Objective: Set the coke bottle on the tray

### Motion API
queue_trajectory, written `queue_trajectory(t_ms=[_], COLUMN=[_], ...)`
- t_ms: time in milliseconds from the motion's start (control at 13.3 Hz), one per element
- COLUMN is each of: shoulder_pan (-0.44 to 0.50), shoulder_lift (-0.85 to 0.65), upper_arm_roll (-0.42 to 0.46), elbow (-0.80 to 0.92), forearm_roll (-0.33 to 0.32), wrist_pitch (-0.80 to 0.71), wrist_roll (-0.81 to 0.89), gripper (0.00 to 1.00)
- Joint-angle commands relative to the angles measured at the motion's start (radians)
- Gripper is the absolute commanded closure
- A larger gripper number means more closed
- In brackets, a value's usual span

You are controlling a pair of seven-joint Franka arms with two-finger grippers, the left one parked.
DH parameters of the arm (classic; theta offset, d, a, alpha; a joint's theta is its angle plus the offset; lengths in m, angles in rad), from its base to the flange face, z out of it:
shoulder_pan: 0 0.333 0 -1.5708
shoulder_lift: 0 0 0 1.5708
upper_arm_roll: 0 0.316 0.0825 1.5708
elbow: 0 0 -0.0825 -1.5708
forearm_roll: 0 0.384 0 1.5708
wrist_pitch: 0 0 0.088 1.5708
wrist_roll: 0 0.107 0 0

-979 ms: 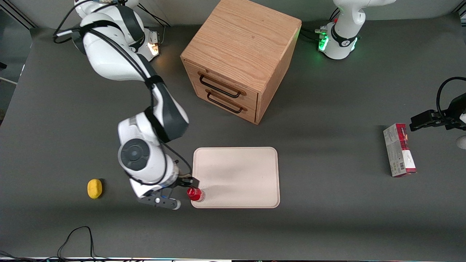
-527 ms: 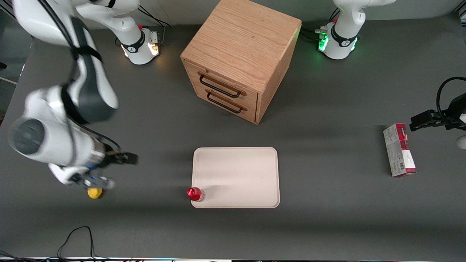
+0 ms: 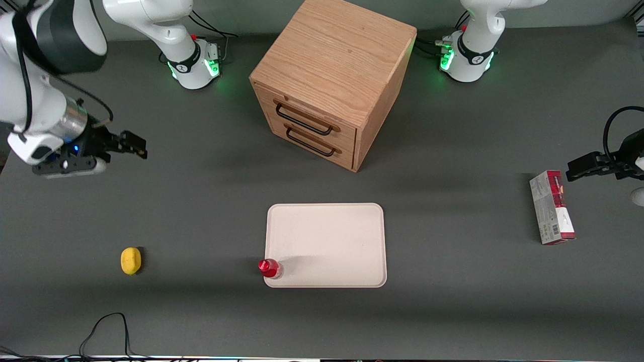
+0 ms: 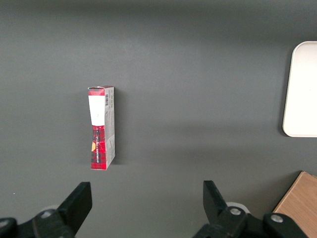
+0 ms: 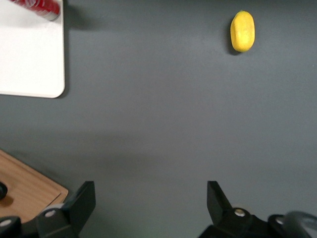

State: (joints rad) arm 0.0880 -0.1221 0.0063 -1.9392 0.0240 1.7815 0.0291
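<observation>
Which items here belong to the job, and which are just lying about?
Job: coke bottle, standing on a corner of the tray; the tool, open, raised toward the working arm's end of the table.
Lying about: wooden cabinet, yellow lump, red-and-white carton.

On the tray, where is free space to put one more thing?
Nearly all of the tray is bare. Only its corner nearest the lemon is taken, by the coke bottle. The open gripper hangs far off, at the working arm's end.
</observation>
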Motion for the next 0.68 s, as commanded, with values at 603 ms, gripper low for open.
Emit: queue_trajectory(t_ms=[603], shoulder_pan=[0.035], shoulder_lift=[-0.014], upper_arm_roll=[-0.032], elbow=[0.037], forearm_roll=[0.079], wrist_pitch=[-0.103], wrist_roll=[-0.005], gripper=[0.01])
